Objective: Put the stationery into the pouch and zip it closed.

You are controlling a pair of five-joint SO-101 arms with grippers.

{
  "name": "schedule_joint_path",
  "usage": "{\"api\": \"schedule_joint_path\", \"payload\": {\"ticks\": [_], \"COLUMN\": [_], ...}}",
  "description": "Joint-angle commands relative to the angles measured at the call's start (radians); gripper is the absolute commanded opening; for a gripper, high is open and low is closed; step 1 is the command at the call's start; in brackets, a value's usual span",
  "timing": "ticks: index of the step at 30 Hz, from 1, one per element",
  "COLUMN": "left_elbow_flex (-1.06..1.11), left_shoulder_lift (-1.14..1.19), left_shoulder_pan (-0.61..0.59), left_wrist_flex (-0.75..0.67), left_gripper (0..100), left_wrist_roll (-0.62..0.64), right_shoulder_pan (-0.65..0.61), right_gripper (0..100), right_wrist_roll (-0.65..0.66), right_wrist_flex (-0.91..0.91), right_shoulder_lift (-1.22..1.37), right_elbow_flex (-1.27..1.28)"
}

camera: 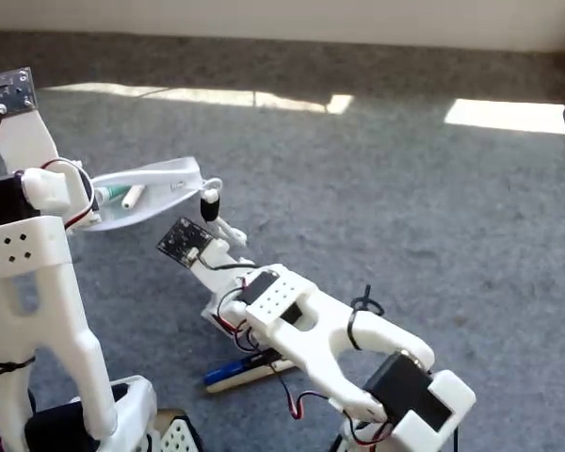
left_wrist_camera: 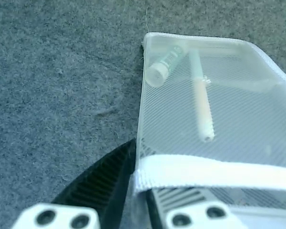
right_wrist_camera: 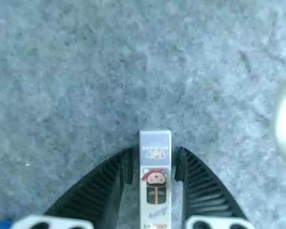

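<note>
Two pieces in pouch (left_wrist_camera: 238, 109): a capped tube (left_wrist_camera: 164, 64) and a thin stick (left_wrist_camera: 200, 102).
Left gripper (left_wrist_camera: 140, 164): clamped on the pouch's white edge band.
Right gripper (right_wrist_camera: 154, 155): narrow, open around an eraser (right_wrist_camera: 155, 191) on the table, near the pouch's end.
Next move calls for: closing the right gripper on the eraser and lifting it.
Waiting on worktop (camera: 405, 207): blue pen (camera: 228, 369).
</note>
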Motion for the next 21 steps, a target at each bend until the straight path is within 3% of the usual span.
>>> {"api": "schedule_joint_path", "payload": {"ticks": [1, 5, 10, 21], "left_elbow_flex": [-0.004, -0.004, -0.004, -0.004], "left_shoulder_lift": [-0.022, -0.022, -0.022, -0.022], "left_shoulder_pan": [-0.012, -0.012, -0.012, -0.012], "left_wrist_flex": [-0.015, -0.015, -0.015, -0.015], "left_gripper": [1, 1, 1, 1], "left_wrist_roll": [0.012, 0.012, 0.012, 0.012], "right_shoulder_pan": [-0.012, -0.012, -0.013, -0.062], "right_gripper": [14.6, 13.9, 0.0, 0.5], "right_wrist_roll": [-0.006, -0.006, -0.005, -0.005], "right_wrist_flex": [-0.015, 0.041, 0.068, 0.188], "right_shoulder_lift": [-0.002, 0.004, -0.002, -0.188], "right_elbow_flex": [-0.033, -0.051, -0.077, -0.068]}}
